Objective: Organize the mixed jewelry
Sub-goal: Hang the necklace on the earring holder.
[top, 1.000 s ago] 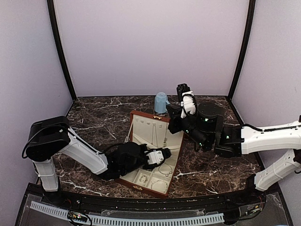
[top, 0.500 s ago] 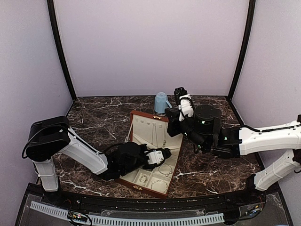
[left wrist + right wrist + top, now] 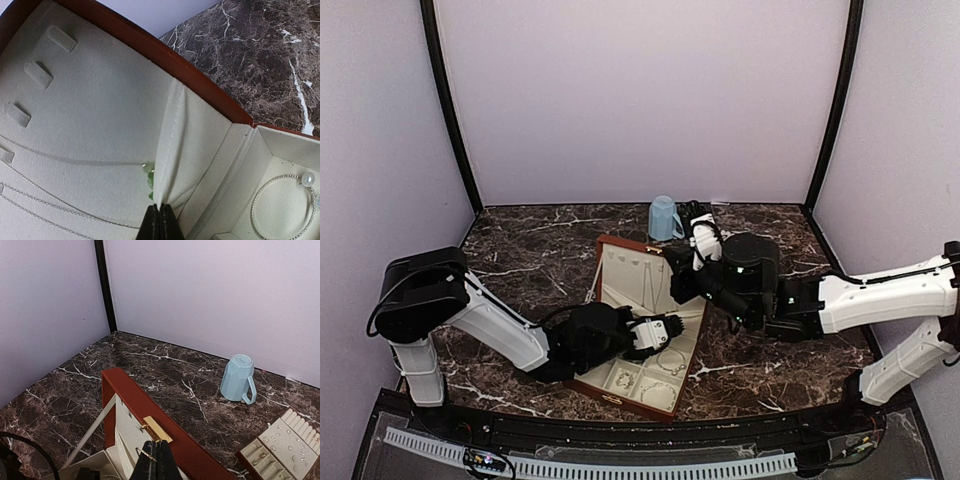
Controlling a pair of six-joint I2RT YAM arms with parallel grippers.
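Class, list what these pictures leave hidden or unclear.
- Right wrist view: tray cut off by the corner; its jewelry too small to identify.
- Top view: tray not visible, apparently under the right arm.
- Left wrist view: green beads half behind the box's lining fold; chains cut by the left edge.

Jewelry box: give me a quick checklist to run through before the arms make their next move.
1. Jewelry box open: ok. The lid is raised and the compartments are exposed.
2. Left pincer closed: ok. It is shut, with its tips at the fold of the lid's cream lining.
3. Right pincer holding a piece: cannot tell. It is shut near the box's gold clasp, and a thin chain shows beside its tips.
4. Blue mug out of the way: ok. It stands apart from the box.
5. Slotted tray still has work left: ok. Small pieces glint on it.
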